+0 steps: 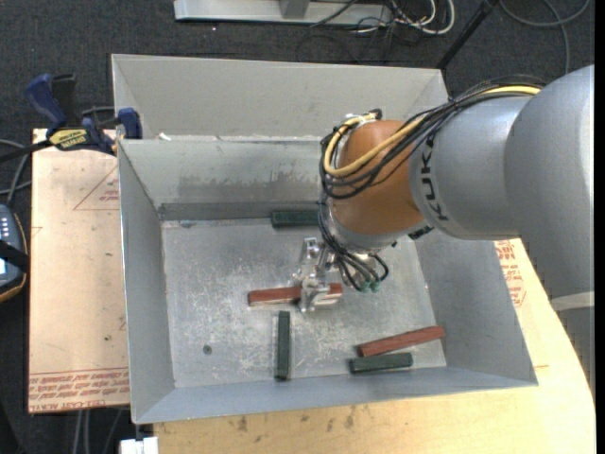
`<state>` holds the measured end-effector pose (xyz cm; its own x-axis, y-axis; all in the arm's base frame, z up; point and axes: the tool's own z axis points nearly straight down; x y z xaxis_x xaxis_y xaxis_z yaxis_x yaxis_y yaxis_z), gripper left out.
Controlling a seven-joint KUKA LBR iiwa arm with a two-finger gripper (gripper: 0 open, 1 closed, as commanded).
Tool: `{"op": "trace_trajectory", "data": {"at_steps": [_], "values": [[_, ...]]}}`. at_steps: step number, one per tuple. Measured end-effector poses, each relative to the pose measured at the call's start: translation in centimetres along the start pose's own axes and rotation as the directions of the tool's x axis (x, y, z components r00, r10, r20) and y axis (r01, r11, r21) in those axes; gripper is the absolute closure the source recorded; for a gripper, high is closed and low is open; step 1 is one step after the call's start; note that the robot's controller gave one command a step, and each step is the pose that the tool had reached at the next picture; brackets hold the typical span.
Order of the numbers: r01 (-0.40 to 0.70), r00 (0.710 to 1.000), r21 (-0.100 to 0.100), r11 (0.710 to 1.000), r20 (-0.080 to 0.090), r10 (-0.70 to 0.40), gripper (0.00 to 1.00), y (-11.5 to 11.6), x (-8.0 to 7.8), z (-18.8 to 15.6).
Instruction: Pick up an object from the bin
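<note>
Claw: the claw (315, 293) is down at the bin floor, a little right of the middle, drawn in to about the width of a brown stick (274, 297) that sits between its fingers.
Grip place: towards the right end of the brown stick; a short stub shows to the right of the claw and the longer part to the left.
Brown stick, long axis: it runs left to right across the view, nearly level and roughly parallel to the back wall.
Brown stick, place: flat on the floor near the centre of the bin (142, 282), apart from all the other pieces.
Wrist: an orange cover (373, 183) looped with yellow and black cables (364, 149) hangs just above and to the right of the claw.
Arm: the grey arm (492, 178) comes in from the right over the bin's right wall.
Front stick: a dark green stick (282, 345) lies near, just in front of the brown stick, its long axis running front to back.
Back stick: a dark green bar (295, 218) lies along the foot of the back wall, behind the claw.
Right front corner: a second brown bar (402, 341), tilted up slightly to the right, lies beside a short dark green piece (381, 364), well apart from the claw.
</note>
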<state>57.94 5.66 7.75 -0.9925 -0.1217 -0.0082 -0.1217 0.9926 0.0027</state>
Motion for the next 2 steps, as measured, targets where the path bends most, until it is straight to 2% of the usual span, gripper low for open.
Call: {"op": "trace_trajectory", "data": {"at_steps": [1,2], "values": [[-0.001,1.0,0.0,1.0,0.0,0.001,1.0,0.0,0.0,0.0],[-0.024,1.0,0.002,1.0,-0.001,0.024,1.0,1.3,0.8,-15.0]]}}
